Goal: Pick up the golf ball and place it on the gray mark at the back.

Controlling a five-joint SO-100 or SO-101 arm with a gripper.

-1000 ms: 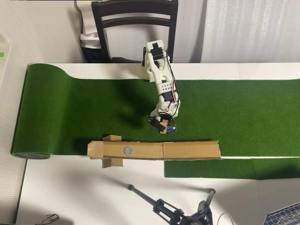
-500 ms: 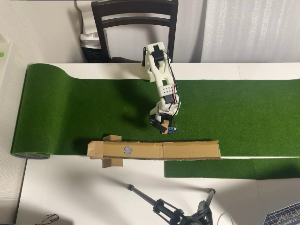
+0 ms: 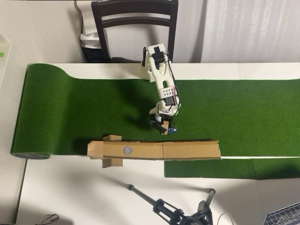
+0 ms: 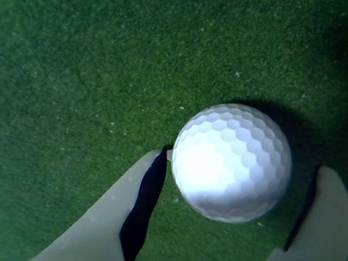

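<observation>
The golf ball [image 4: 231, 163], white and dimpled, lies on the green turf [image 4: 81, 81] in the wrist view. My gripper [image 4: 246, 163] is open with one finger on each side of it. The left fingertip [image 4: 155, 163] is at the ball's edge, while the right fingertip [image 4: 329, 185] stands a little apart from it. In the overhead view the gripper [image 3: 161, 124] points down at the turf just behind the cardboard strip [image 3: 187, 151], and the ball is hidden under it. The gray mark [image 3: 127, 150] sits on the strip's left part, well to the left of the gripper.
The turf mat [image 3: 93, 108] has a rolled end at the left. A dark chair [image 3: 136, 21] stands behind the arm's base. A tripod [image 3: 173, 211] and a laptop corner [image 3: 283, 216] lie on the white table in front of the strip.
</observation>
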